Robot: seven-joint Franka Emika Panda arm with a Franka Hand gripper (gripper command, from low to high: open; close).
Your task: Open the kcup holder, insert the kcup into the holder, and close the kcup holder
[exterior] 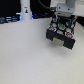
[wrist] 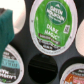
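above open kcup holder (exterior: 61, 34), hand (exterior: 60, 22) hovers; grip state unclear.

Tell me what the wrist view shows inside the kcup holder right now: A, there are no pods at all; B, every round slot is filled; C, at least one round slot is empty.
C: a dark empty slot sits beside the green-lidded pod.

Green-labelled kcup (wrist: 53, 24) seen seated in the black kcup holder (wrist: 27, 47), an empty round slot (wrist: 39, 67) beside it, more pods at the edges
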